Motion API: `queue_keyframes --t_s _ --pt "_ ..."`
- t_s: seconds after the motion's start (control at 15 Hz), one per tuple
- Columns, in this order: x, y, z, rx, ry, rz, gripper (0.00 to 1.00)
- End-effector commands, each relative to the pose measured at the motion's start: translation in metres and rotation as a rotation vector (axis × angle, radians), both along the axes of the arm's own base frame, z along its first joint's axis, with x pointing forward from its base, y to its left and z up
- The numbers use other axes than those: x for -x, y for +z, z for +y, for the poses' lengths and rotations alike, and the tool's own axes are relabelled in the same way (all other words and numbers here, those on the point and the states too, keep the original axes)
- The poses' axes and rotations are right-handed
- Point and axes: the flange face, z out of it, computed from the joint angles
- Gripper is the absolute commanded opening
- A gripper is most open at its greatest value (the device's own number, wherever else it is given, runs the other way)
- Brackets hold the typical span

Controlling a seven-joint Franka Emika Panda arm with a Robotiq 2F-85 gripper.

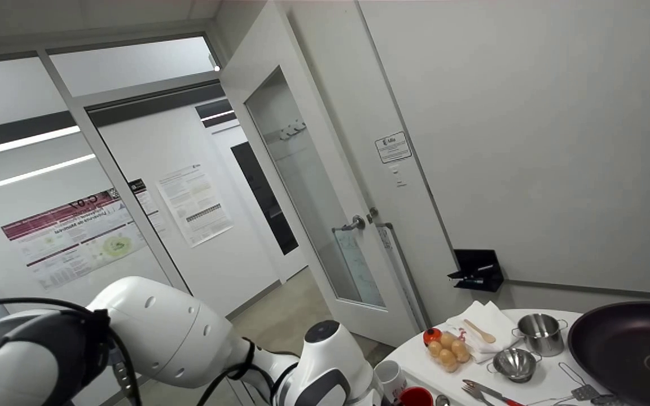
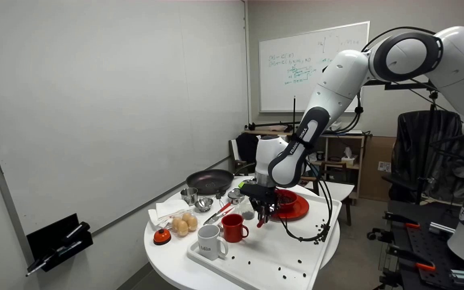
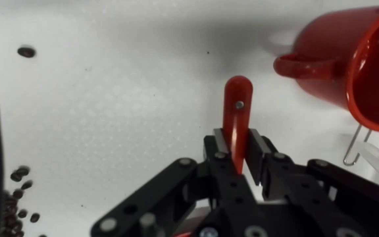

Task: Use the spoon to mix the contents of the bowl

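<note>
One gripper (image 3: 237, 140) pinches a red handle (image 3: 237, 95), its other end hidden. Near it, the red bowl (image 2: 289, 207), with dark beans (image 2: 284, 199) inside, sits on a red plate (image 2: 299, 212) on the tray (image 2: 268, 259).

In an exterior view, a mug (image 2: 209, 242) stands near the left corner of the tray (image 2: 272, 251), a second mug (image 2: 232, 228) just behind. The bowl (image 2: 289, 207) is on the plate (image 2: 302, 208) by the tray's far edge; beans (image 2: 323, 232) lie by its right edge. The pan (image 2: 210, 182) is at the back edge of the table (image 2: 170, 259).
</note>
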Motion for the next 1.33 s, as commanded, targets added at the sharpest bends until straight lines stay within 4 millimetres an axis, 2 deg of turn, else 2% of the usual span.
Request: queue_keyframes --t_s 0.0,0.27,0.47,0.73,0.87,1.07,1.27 --pt "0.024 0.027 -0.023 -0.062 -0.054 -0.043 0.07" --pt "0.041 0.040 -0.058 -0.226 -0.111 -0.094 0.07" --pt "0.055 0.039 -0.102 -0.324 -0.166 -0.117 0.07" --pt "0.074 0.024 -0.173 -0.388 -0.210 -0.144 0.07" --pt "0.083 0.017 -0.200 -0.389 -0.213 -0.145 0.07" --pt "0.088 0.013 -0.220 -0.362 -0.182 -0.143 0.07" --pt "0.089 0.016 -0.220 -0.353 -0.111 -0.136 0.07"
